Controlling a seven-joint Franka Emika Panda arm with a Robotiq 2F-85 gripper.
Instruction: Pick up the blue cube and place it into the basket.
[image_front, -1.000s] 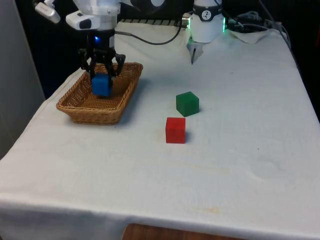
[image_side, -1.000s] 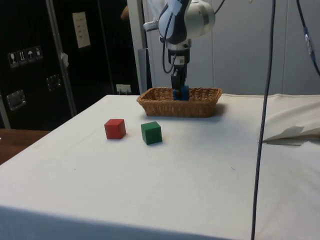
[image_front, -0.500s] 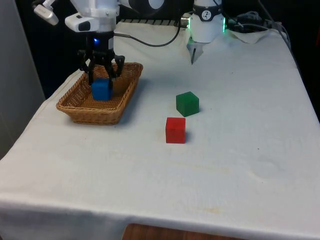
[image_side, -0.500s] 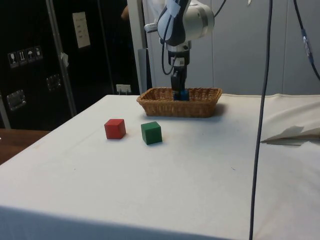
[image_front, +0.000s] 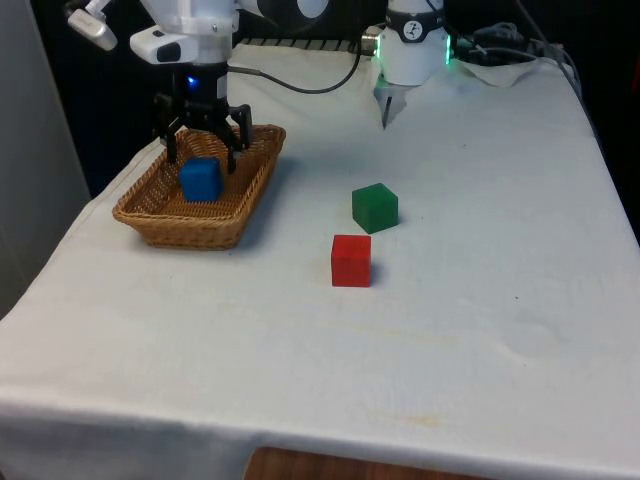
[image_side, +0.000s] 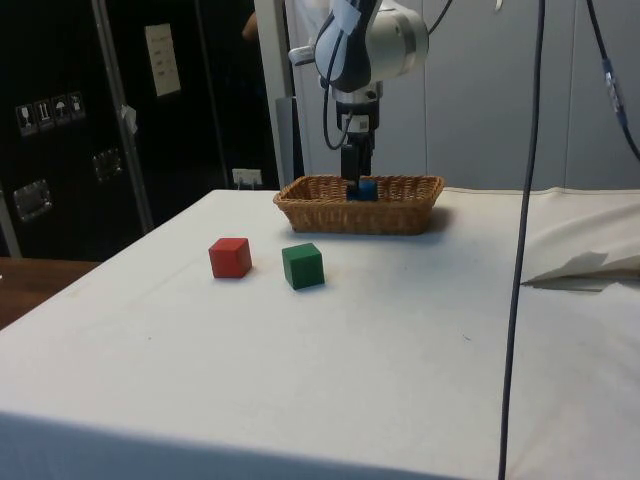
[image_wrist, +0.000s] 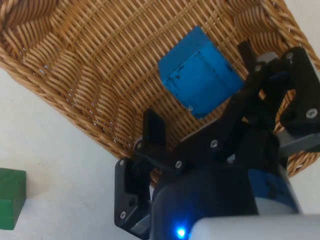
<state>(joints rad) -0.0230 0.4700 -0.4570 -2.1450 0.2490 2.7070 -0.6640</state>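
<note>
Blue cube (image_front: 200, 180) sits on the basket (image_front: 150, 218) floor, basically job done. Tool (image_front: 203, 147) hangs just above it with fingers spread wide, gripping nothing, so it looks free to lift off the cube.

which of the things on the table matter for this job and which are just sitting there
Part of the job:
- blue cube, lying in the basket
- basket, wicker
- gripper, open above the cube

Just lying about:
- green cube, on the cloth
- red cube, on the cloth near the green one
</note>
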